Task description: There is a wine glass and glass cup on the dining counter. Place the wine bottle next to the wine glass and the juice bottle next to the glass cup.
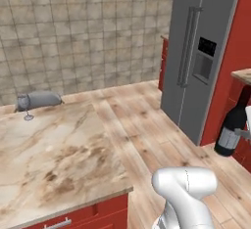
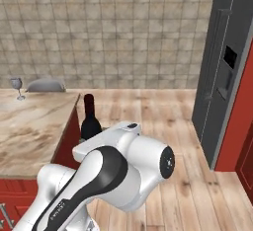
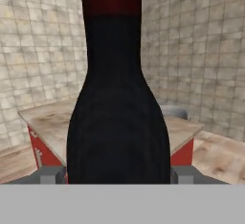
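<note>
My gripper (image 3: 117, 174) is shut on the wine bottle (image 3: 117, 122), a dark bottle with a dark red neck, held upright by its body. In the left base view the wine bottle (image 1: 229, 125) hangs over the wooden floor at the right edge, with a grey finger (image 1: 243, 133) on its pale label. In the right base view the wine bottle (image 2: 90, 119) stands just behind my arm, beside the dining counter (image 2: 29, 126). The wine glass (image 1: 25, 106) (image 2: 17, 87) stands at the far corner of the dining counter (image 1: 54, 159). The glass cup and the juice bottle are out of view.
A grey rounded chair back (image 1: 41, 99) (image 2: 45, 85) rises behind the counter's far edge near the wine glass. A tall grey fridge (image 1: 201, 52) (image 2: 222, 77) and red cabinets (image 1: 235, 47) stand on the right. Wooden floor (image 1: 147, 135) lies between counter and fridge.
</note>
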You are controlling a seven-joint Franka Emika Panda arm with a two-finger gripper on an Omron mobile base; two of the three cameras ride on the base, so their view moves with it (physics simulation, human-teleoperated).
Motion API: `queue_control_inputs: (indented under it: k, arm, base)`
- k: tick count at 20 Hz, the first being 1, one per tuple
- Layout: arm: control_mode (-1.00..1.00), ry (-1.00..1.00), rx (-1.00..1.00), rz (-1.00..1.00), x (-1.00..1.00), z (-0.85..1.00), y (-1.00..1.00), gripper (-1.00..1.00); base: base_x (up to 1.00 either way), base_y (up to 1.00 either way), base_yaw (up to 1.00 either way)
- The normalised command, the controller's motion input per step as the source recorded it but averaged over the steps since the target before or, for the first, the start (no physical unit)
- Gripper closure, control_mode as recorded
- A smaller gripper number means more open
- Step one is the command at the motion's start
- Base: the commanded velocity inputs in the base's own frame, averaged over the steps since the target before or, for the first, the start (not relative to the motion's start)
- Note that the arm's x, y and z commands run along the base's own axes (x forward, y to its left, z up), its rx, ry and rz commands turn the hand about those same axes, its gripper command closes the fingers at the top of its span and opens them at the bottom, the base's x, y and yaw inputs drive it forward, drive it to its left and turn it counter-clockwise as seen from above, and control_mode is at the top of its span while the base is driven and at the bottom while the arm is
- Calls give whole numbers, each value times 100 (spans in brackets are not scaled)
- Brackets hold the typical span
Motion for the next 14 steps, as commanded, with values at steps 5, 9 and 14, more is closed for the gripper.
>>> queue_control_inputs:
  k: [5, 9, 14]
  arm:
    - [100, 0, 0, 0, 0, 0, 0, 100]
    - [100, 0, 0, 0, 0, 0, 0, 100]
    - [100, 0, 0, 0, 0, 0, 0, 100]
  base:
    - [73, -31, 30]
    - [72, -35, 28]
    - [70, -40, 22]
